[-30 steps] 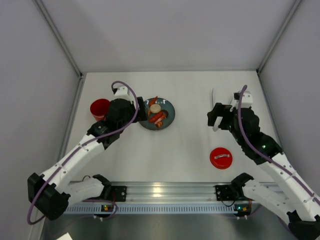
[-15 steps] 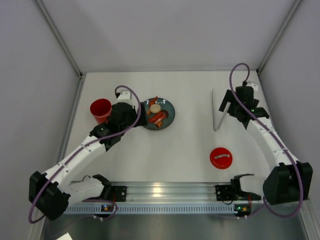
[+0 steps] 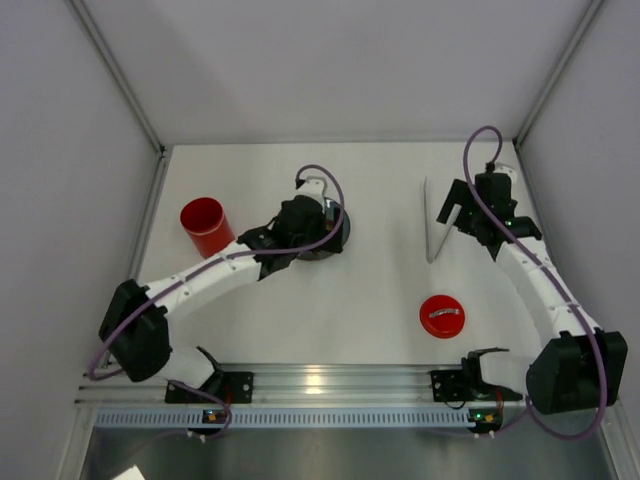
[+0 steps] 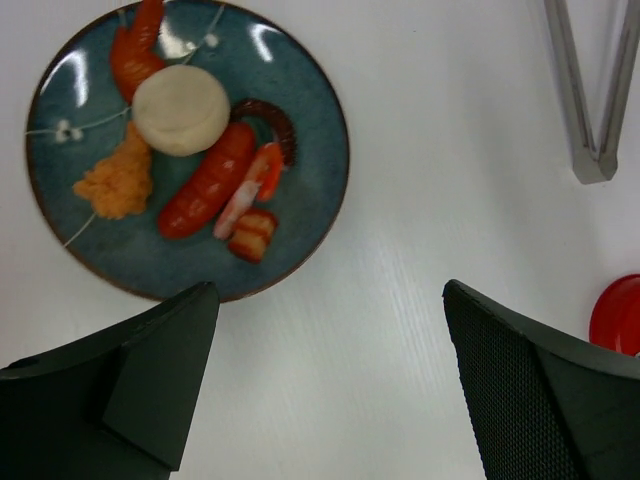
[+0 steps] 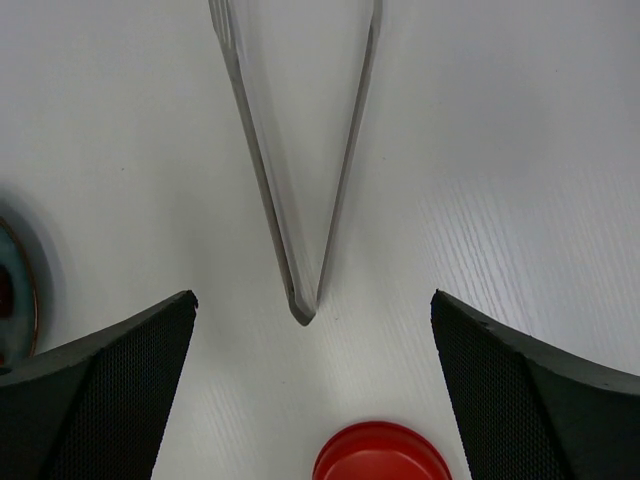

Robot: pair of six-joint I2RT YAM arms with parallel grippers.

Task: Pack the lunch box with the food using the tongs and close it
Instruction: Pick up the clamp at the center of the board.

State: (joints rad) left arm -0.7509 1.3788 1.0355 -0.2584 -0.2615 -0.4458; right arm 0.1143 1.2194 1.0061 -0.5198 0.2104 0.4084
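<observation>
Pickup stage: right gripper point(image 5: 312, 300) wide, empty, over tongs point(image 5: 259, 170); left gripper point(image 4: 328, 300) wide above food point(image 4: 205, 185). Next: lower, clamp tongs.

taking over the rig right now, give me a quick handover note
Left gripper: open, empty, above the table just off the blue plate's edge.
Right gripper: open, empty, above the joined end of the tongs, which lie flat on the table, not gripped.
Lunch box: upright, uncovered, left of the plate.
Lid: flat on the table, nearer the arm bases than the tongs.
Food: on the plate.
Done: nothing packed yet.
Left: grasp the tongs, move the food into the lunch box, fit the lid.
</observation>
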